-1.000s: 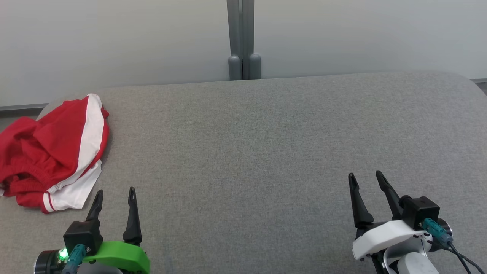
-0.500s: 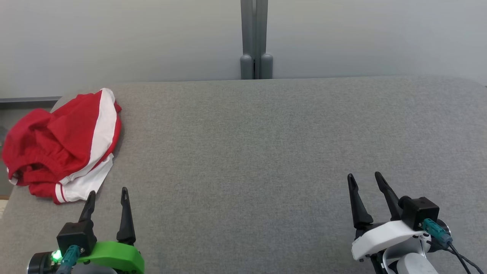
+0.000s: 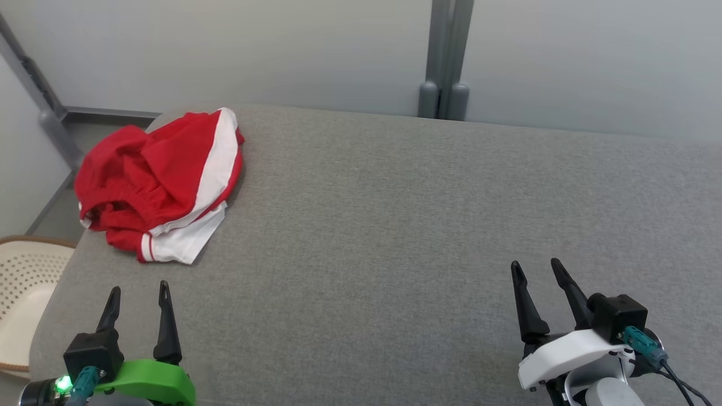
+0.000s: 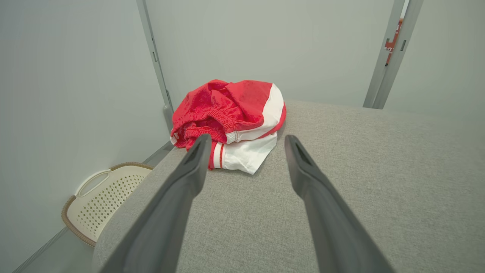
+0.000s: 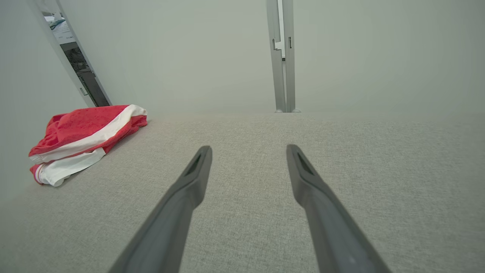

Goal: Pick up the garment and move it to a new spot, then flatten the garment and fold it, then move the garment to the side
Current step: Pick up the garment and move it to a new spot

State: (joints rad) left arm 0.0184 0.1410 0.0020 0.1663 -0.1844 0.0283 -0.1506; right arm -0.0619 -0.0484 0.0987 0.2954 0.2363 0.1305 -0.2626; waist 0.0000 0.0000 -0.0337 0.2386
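Observation:
The garment (image 3: 161,183) is a bunched red piece with white panels, lying at the far left corner of the grey padded table (image 3: 395,225). It also lies ahead of the fingers in the left wrist view (image 4: 231,121) and at the left in the right wrist view (image 5: 83,136). My left gripper (image 3: 139,293) hovers open near the table's front left, a short way in front of the garment. My right gripper (image 3: 536,268) is open at the front right, far from the garment. Neither holds anything.
A cream perforated laundry basket (image 3: 22,293) stands on the floor off the table's left edge, also in the left wrist view (image 4: 102,197). Pale walls with grey posts (image 3: 445,56) stand behind the table. The table's left edge runs close to the garment.
The head camera has turned left, shifting the whole picture right and bringing the basket into view. Both grippers stay open; the garment lies as before.

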